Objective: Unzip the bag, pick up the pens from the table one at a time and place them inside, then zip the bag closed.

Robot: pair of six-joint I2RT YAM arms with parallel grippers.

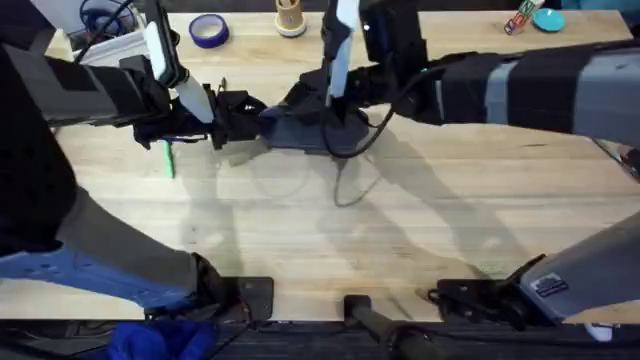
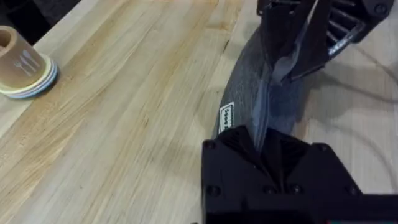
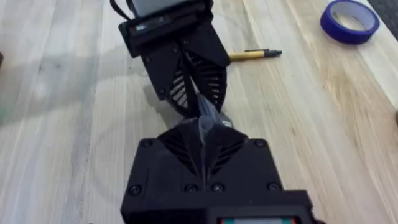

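Black ribbed fingers of the left claw point(image 2: 264, 155) close on one end of the bag point(image 2: 261, 93), a blue-grey, denim-like pouch with a small white label near that end; its print is too small to read. Close beside the left claw the right claw point(image 3: 202, 140) pinches a fold of the same fabric, so both claws are narrow and holding the bag between them. Seen from overhead, the bag point(image 1: 310, 125) sits at the far middle of the pale plank tabletop point(image 1: 400, 230), largely hidden by the two arms. A green pen point(image 1: 168, 160) lies left of it, partly covered by the left arm. A mustard-yellow pen with a dark tip point(image 3: 252, 55) lies just beyond the left claw. A blue tape roll point(image 1: 208, 30) and a tan cup point(image 2: 22, 59) stand at the far edge.
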